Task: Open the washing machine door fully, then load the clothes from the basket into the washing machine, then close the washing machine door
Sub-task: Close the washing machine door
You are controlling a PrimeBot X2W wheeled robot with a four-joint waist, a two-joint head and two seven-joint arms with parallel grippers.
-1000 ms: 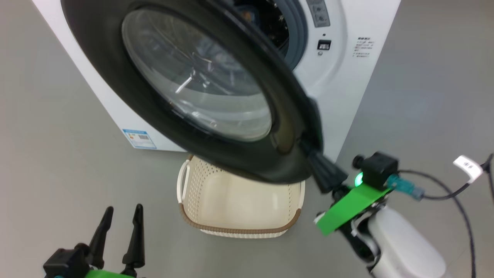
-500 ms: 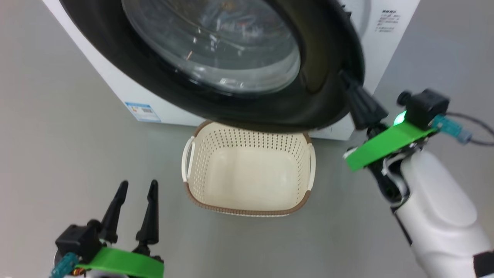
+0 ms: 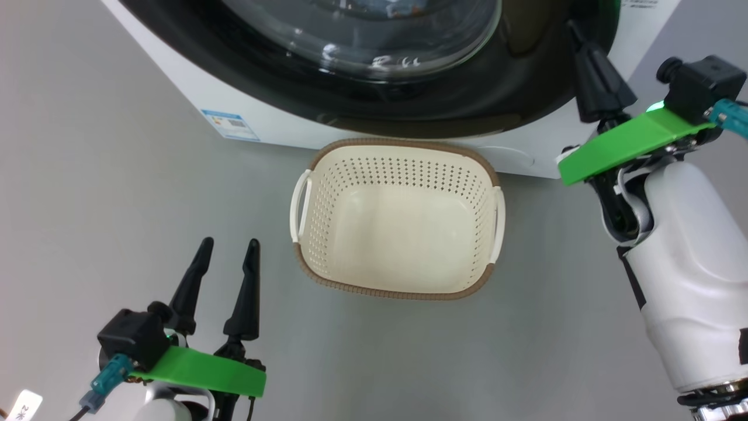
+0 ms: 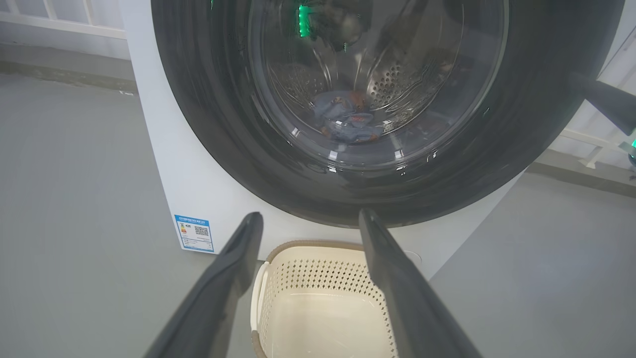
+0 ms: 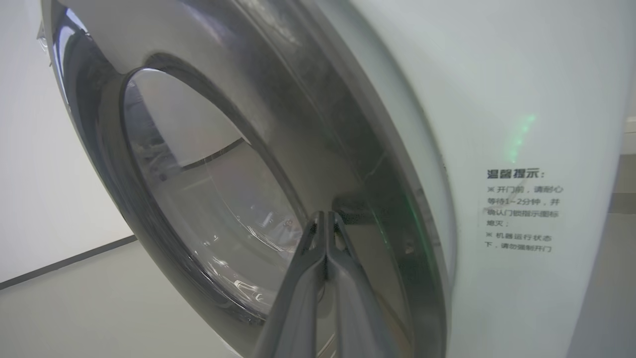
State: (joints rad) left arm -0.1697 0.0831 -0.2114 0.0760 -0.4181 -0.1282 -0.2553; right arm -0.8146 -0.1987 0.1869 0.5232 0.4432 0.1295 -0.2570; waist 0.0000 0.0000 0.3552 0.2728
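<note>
Right claw (image 3: 578, 35), pinched shut, tips against the right edge of the door (image 3: 438, 108); door nearly flush with washer (image 3: 274, 126), clothes (image 4: 348, 122) behind its glass. Left claw (image 3: 229, 245), spread wide, hovers near the basket (image 3: 397, 290) on the floor.

- Grey floor (image 3: 105, 193): smooth, matte, even in tone.
- White wall (image 5: 25, 149), with a dark skirting strip (image 5: 64, 260) along its foot.
- White railing (image 4: 54, 20) at the upper left of the left wrist view.

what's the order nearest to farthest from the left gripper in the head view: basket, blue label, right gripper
1. basket, just right of the left gripper
2. blue label, ahead, low on the washing machine
3. right gripper, far right, at the door edge
</note>
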